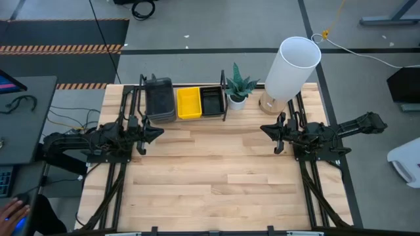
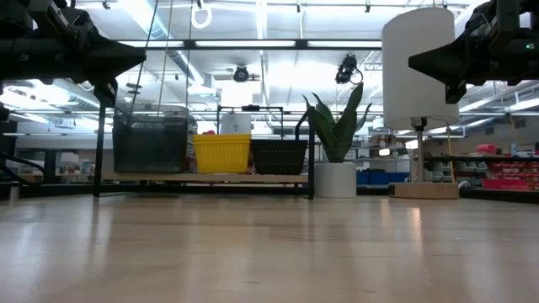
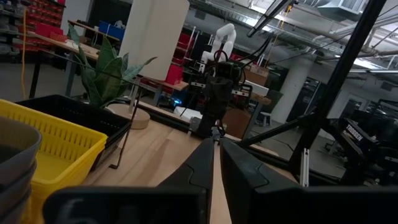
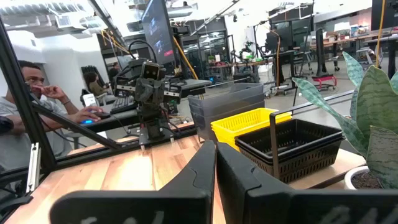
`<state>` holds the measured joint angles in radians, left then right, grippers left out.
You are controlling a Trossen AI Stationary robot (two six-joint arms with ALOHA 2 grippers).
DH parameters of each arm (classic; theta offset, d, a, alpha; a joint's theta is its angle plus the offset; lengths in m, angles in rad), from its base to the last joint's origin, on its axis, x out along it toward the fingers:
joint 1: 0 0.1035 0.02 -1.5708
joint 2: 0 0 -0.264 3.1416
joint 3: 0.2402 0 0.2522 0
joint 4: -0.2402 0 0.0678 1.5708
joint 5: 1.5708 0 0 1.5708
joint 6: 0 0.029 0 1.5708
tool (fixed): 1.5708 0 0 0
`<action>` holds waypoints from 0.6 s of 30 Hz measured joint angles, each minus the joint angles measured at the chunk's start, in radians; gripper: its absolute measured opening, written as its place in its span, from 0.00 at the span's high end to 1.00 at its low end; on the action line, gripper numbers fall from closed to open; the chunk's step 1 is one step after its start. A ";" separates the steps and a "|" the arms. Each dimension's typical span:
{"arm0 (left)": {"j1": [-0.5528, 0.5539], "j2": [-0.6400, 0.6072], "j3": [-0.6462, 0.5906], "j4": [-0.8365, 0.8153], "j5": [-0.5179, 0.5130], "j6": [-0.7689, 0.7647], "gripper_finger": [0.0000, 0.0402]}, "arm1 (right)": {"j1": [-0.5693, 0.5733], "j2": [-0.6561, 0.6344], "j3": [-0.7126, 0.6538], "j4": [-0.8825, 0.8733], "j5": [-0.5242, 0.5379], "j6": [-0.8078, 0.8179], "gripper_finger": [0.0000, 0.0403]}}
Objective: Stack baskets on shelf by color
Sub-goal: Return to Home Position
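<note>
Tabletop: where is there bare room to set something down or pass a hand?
Free: the broad wooden tabletop in front of the shelf, from the gap between the left gripper and right gripper to the near edge. Crowded: the back, where grey baskets, yellow baskets and black baskets fill the shelf, with the potted plant and white lamp alongside.

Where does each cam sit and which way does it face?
High: overhead, straight down on the table; both arms show, left claw and right claw shut.
Low: table-top height, level toward the shelf; both arms at the top corners.
Left wrist: rides its arm, faces the right arm across the table; own fingers show.
Right wrist: rides its arm, faces the left arm; own fingers show.
Shared: all four see the yellow baskets.
</note>
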<state>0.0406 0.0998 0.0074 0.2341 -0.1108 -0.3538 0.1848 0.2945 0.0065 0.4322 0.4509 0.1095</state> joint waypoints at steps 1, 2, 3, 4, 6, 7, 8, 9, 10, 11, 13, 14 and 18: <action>0.000 0.000 0.000 0.000 0.000 0.000 0.91 | 0.000 0.000 0.000 0.000 0.000 0.000 0.95; 0.000 0.000 0.000 0.000 0.000 0.000 0.91 | 0.000 0.000 0.000 0.000 0.000 0.000 0.95; 0.000 0.000 0.000 0.000 0.000 0.000 0.91 | 0.000 0.000 0.000 0.000 0.000 0.000 0.95; 0.000 0.000 0.000 0.000 0.000 0.000 0.92 | 0.000 0.000 0.000 0.000 0.000 0.000 0.95; 0.000 0.000 0.000 0.000 0.000 0.000 0.93 | 0.000 0.000 0.000 0.000 0.000 0.000 0.95; 0.000 0.000 0.000 0.000 0.000 0.000 0.93 | 0.000 0.000 0.000 0.000 0.000 0.000 0.95; 0.000 0.000 0.000 0.000 0.000 0.000 0.93 | 0.000 0.000 0.000 0.000 0.000 0.000 0.95; 0.000 0.000 0.000 0.000 0.000 0.000 0.94 | 0.000 0.000 0.000 0.000 0.000 0.000 0.95; 0.000 0.000 0.000 0.000 0.000 0.000 0.94 | 0.000 0.000 0.000 0.000 0.000 0.000 0.95; 0.000 0.000 0.000 0.000 0.000 0.000 0.94 | 0.000 0.000 0.000 0.000 0.000 0.000 0.95; 0.000 0.000 0.000 0.000 0.000 0.000 0.93 | 0.000 0.000 0.000 0.000 0.000 0.000 0.95; 0.000 0.000 0.000 0.000 0.000 0.000 0.93 | 0.000 0.000 0.000 0.000 0.000 0.001 0.95; 0.000 0.000 0.000 0.000 0.000 0.000 0.91 | 0.000 0.000 0.000 0.000 0.000 0.001 0.95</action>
<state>0.0406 0.0998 0.0074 0.2340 -0.1108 -0.3538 0.1848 0.2947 0.0064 0.4321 0.4509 0.1106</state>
